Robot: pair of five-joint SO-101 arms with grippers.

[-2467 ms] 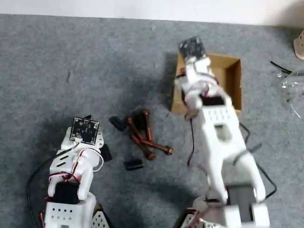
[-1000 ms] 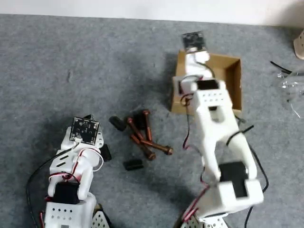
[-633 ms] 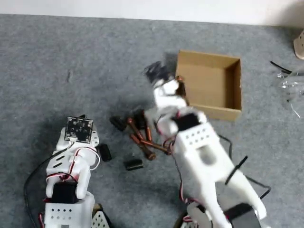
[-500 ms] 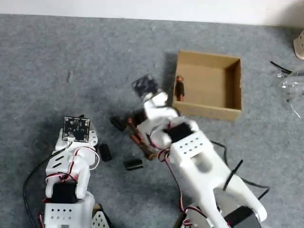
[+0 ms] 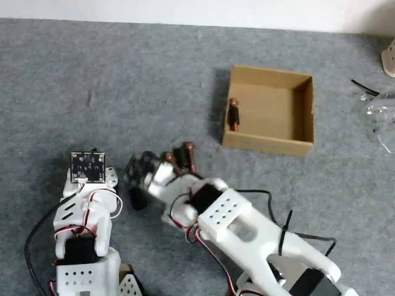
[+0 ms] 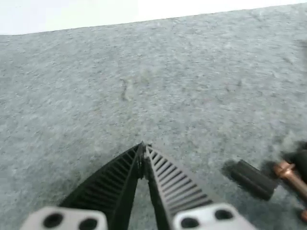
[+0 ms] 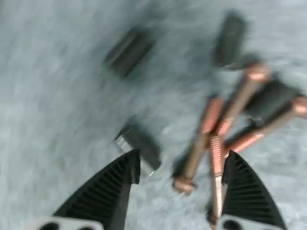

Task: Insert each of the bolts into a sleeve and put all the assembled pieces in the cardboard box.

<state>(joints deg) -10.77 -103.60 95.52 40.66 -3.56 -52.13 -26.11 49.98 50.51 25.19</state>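
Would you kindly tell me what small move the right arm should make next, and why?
Probably move the right gripper toward the black sleeve by its left finger and lower over it; it is unassembled, and only one assembled piece lies in the cardboard box.

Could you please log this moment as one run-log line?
right gripper: open over bolts | left gripper: shut, near a sleeve | cardboard box: one assembled piece inside

- My left arm sits folded near my base, with the wrist pointing away over the table.
- My left gripper has its jaws pressed together, tip to tip.
- My right arm stretches low and diagonally across toward my left arm.
- My right gripper points downward with its jaws spread wide apart.
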